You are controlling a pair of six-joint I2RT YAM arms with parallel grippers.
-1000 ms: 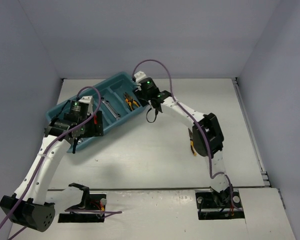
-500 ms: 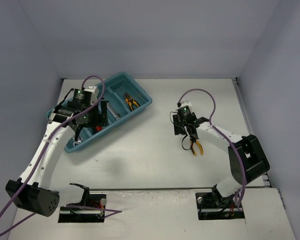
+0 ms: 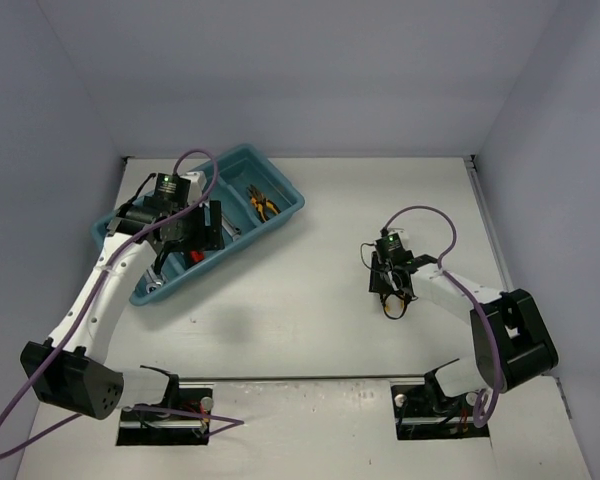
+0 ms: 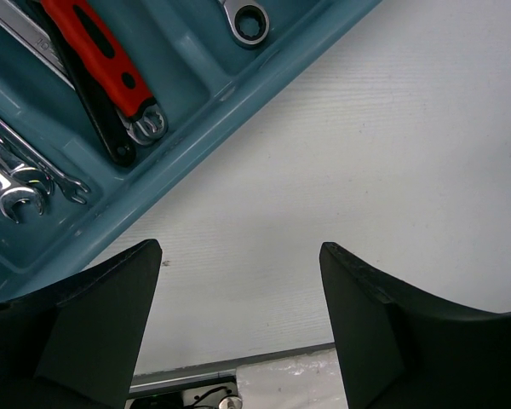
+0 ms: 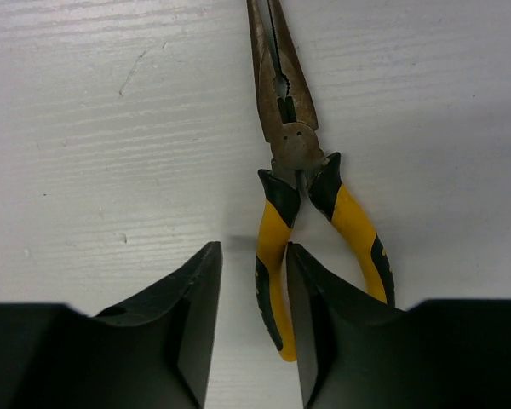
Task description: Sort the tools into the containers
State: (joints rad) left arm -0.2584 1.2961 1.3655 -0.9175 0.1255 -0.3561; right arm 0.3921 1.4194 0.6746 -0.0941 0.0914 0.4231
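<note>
I noted the right gripper (image 5: 251,256) partly open astride one handle of the yellow-and-black pliers (image 5: 294,153), which lay on the table (image 5: 111,128), well apart from the tray (image 4: 187,141). The left gripper (image 4: 238,251) hung wide open, empty, at the tray's near rim.

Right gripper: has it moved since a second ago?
Yes. The right gripper left the teal tray's right end, swinging rightward and nearer, and now straddles one handle of the pliers.

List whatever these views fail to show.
Top view: the left gripper covers the middle of the tray.
Left wrist view: the red-handled wrench runs off the top edge.
Right wrist view: the right gripper hides part of the pliers' handles; whether it pinches one is unclear.
</note>
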